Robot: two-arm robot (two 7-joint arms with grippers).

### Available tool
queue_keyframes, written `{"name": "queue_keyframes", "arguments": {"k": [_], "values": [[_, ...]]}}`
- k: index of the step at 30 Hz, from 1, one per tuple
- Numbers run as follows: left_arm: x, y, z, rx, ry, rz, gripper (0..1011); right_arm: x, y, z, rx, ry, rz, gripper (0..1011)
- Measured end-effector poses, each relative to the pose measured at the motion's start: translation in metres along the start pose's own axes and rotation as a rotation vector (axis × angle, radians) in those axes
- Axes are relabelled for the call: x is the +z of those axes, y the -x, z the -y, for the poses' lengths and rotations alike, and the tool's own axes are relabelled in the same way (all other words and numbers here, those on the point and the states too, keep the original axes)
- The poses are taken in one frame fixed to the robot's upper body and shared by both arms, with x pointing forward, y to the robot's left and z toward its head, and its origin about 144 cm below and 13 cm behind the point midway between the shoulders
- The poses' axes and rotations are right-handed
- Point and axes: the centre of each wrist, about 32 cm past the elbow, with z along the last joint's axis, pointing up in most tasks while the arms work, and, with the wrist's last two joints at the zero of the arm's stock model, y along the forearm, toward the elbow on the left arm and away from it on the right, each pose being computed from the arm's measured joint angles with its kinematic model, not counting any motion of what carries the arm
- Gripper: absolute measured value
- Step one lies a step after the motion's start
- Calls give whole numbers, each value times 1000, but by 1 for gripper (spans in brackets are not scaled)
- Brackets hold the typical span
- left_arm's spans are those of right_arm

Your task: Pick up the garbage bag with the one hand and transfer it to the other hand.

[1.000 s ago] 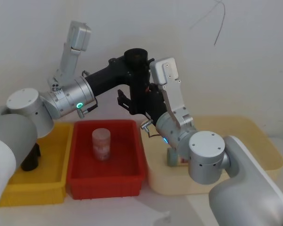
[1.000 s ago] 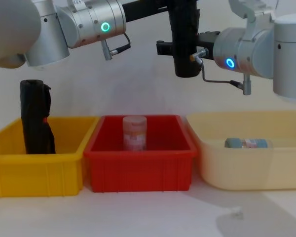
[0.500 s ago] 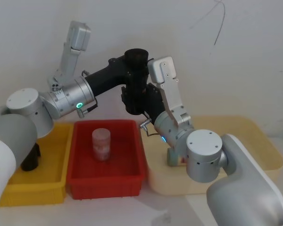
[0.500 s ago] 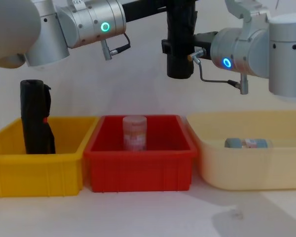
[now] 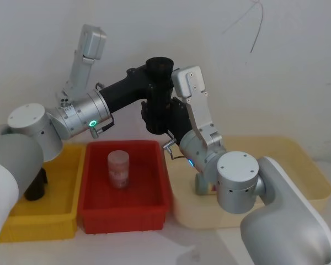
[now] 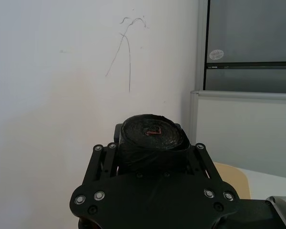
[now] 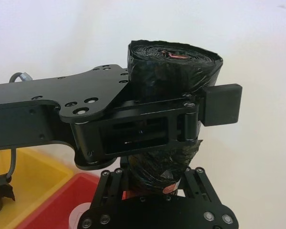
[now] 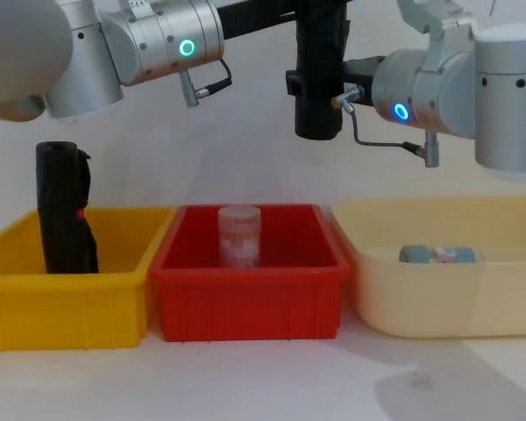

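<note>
The garbage bag (image 5: pixel 159 70), a tight black roll with a small red mark on its top end (image 7: pixel 174 62), hangs upright high above the red bin. My left gripper (image 5: pixel 154 88), on the green-lit arm, is shut on its upper half (image 6: pixel 152 136). My right gripper (image 5: pixel 157 118), on the blue-lit arm, comes in from the right. Its fingers (image 7: pixel 115 181) press both sides of the roll's lower part. From the chest the roll (image 8: pixel 320 118) stands between both wrists, its bottom end free.
A second black roll (image 8: pixel 63 210) stands in the yellow bin (image 8: pixel 70 307) at the left. The red bin (image 8: pixel 245 298) holds an upright pinkish jar (image 8: pixel 239 237). The cream bin (image 8: pixel 438 311) at the right holds a lying bottle (image 8: pixel 438 255).
My right gripper moved left onto the roll's lower part, and its fingers came against the sides. The roll's lower end shifted slightly left while the left gripper stayed still.
</note>
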Motion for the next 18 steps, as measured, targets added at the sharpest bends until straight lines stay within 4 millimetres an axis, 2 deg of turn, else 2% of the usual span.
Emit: {"name": "queue_keyframes", "arguments": {"k": [18], "values": [[0,0,0,0,0,0,536,0,0,-1,1,1,0,506]]}}
